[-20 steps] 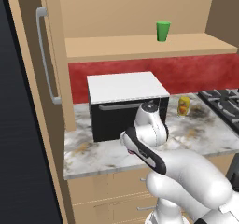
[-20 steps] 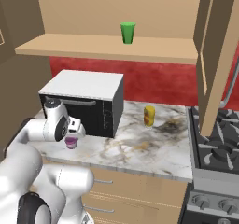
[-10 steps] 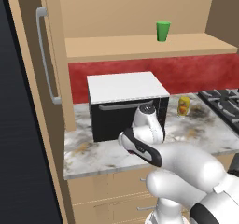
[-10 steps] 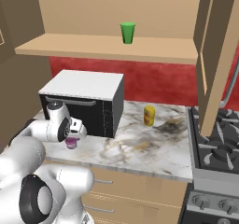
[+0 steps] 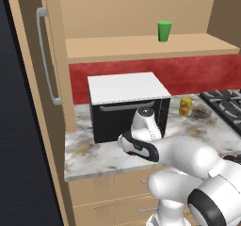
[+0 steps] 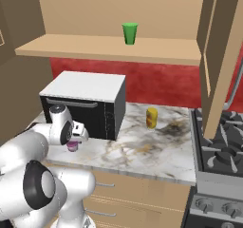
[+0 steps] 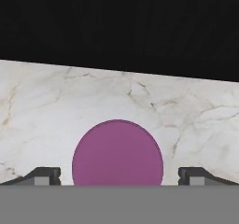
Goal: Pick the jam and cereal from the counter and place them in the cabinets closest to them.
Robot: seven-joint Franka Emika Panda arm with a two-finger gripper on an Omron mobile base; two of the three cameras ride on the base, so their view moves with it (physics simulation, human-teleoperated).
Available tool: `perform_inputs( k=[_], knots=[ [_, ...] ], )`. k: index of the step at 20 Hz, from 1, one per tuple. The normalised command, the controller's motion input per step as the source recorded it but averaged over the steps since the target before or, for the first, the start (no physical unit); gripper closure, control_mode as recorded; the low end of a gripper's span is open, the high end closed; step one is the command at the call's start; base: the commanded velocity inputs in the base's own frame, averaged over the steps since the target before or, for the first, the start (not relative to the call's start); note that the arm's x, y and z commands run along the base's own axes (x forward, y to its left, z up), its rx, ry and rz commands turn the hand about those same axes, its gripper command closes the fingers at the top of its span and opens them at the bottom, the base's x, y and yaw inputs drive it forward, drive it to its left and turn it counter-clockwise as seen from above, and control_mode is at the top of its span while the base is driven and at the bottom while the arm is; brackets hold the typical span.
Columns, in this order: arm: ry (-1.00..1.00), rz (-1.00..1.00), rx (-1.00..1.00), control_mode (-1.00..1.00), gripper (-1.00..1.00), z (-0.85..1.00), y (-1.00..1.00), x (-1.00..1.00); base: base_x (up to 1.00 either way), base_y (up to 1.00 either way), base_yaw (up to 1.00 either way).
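The jam (image 7: 117, 153) is a round purple jar seen from above on the marble counter (image 7: 46, 106), lying between my two fingertips (image 7: 44, 175). My gripper (image 7: 119, 177) is open, its jaws standing wide on either side of the jar without touching it. In the right base view the jam (image 6: 72, 147) stands on the counter (image 6: 142, 151) in front of the microwave's left part, directly under my downward-pointing gripper (image 6: 72, 139). The cabinets' open shelf (image 6: 109, 49) runs above. In the left base view my hand (image 5: 143, 121) hides the jar. The cereal is out of view.
A black microwave (image 6: 85, 103) with a white top stands just behind the jam. A green cup (image 6: 129, 33) is on the shelf. A yellowish stacked item (image 6: 151, 118) stands to the right, near a stove (image 6: 223, 146). Open cabinet doors (image 6: 218, 56) (image 5: 44, 55) hang at both sides.
The hand has stayed over the jam with only a slight shift, while the arm's elbow has swung closer to the cameras. The jaws are still wide.
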Motion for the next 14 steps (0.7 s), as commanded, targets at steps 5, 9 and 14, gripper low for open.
perform_inputs(
  k=[5,9,14],
  knots=[
    [0.00,0.00,0.00,-1.00,-1.00,-0.20,0.03,0.08,0.00,0.00,0.00],
    [0.00,0.00,0.00,-1.00,-1.00,-0.20,0.01,0.07,0.00,0.00,0.00],
    [0.00,0.00,0.00,-1.00,-1.00,-0.19,0.00,0.08,0.00,0.00,0.00]
  ],
)
